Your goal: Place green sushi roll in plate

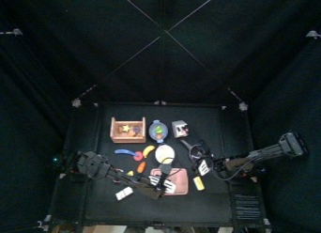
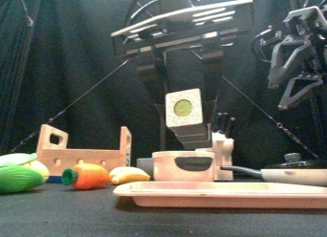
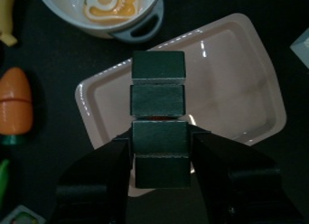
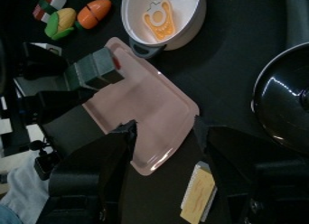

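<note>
My left gripper (image 3: 160, 142) is shut on the green sushi roll (image 3: 157, 83), a dark green oblong with a white end face (image 2: 185, 107). It holds the roll in the air over the pinkish-salmon square plate (image 3: 236, 79), not touching it. The plate lies at the table's front (image 1: 183, 183), low and flat in the front view (image 2: 217, 193). The right wrist view shows the roll (image 4: 97, 67) above the plate's far corner (image 4: 151, 101). My right gripper (image 4: 151, 130) is open and empty, raised to the right of the plate (image 2: 296, 74).
A white-and-yellow dish (image 3: 103, 11) stands just beyond the plate. A carrot (image 2: 87, 174), a yellow food piece (image 2: 128, 174) and a wooden box (image 2: 83, 150) are to the left. A black pan (image 4: 284, 88) lies to the right, and a cream piece (image 4: 200, 193) beside the plate.
</note>
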